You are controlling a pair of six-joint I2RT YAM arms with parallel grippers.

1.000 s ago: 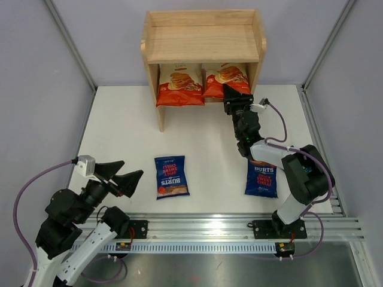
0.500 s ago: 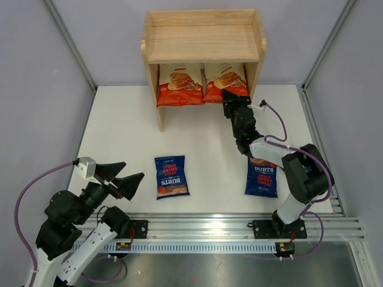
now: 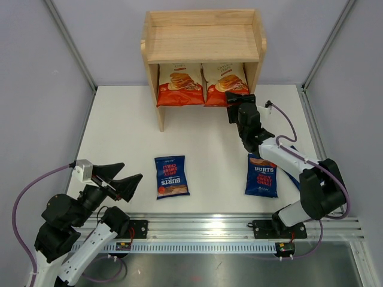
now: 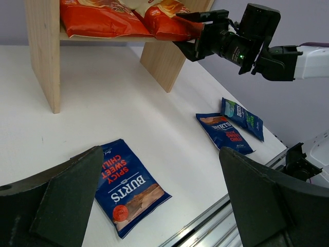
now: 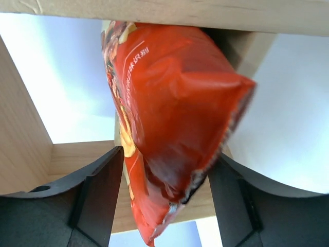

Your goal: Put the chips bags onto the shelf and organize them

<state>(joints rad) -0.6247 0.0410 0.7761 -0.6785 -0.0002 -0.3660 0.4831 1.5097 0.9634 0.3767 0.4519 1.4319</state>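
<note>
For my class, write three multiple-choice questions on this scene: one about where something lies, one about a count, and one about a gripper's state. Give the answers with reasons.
1. On the shelf, the two orange-red bags lie:
A. both on the top tier
B. both on the lower tier
C. one on each tier

2. How many dark blue bags lie on the table?
A. one
B. two
C. three

3. The left gripper is:
A. open and empty
B. shut on a blue bag
C. shut on an orange-red bag

Answers:
1. B, as both bags sit side by side under the top board.
2. C, as the left wrist view shows one bag near and two close together further off.
3. A, as its jaws stand apart with nothing between them.
</note>
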